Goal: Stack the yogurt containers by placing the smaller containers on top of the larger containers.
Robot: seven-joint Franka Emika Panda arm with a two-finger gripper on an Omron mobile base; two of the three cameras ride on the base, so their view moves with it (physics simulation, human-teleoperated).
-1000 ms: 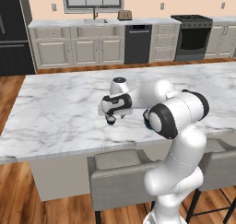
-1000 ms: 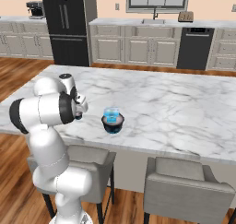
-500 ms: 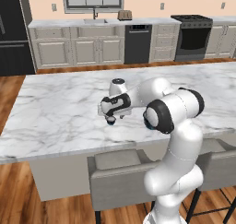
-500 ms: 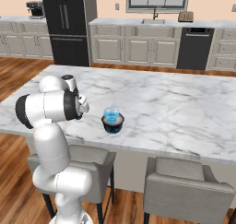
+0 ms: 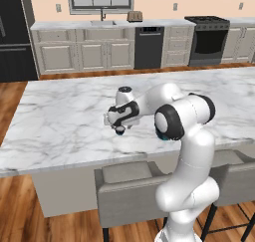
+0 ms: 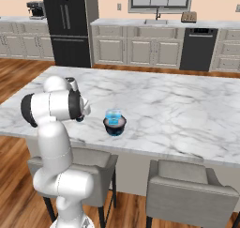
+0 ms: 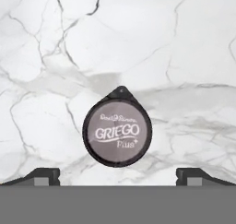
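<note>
Nearest the camera, two grey stools point(image 6: 192, 187) are tucked under the front edge of a marble island counter point(image 6: 178, 110). The white arm point(image 5: 182, 136) is bent over that counter, and the gripper point(image 5: 119, 128) is pointed straight down at it. In the hand view, the two finger tips point(image 7: 46, 176) are seen standing wide apart, with nothing between them. Directly below, between the two tips, a tiny dark cup point(image 7: 117, 131) with a pale grey lid printed "GRIEGO Plus" is seen standing on the marble, untouched by either tip.

A little farther along the counter, to the arm's right, a wide dark tub point(image 6: 115, 126) is seen in the right base view, with a translucent blue cup point(image 6: 113, 116) set upright on top of it. This stack is well apart from the gripper.

Behind the island, a wooden floor, pale cabinets, a dishwasher point(image 5: 149, 48), a black oven point(image 5: 210, 40) and a dark refrigerator point(image 6: 69, 25) are lined along the back wall.
</note>
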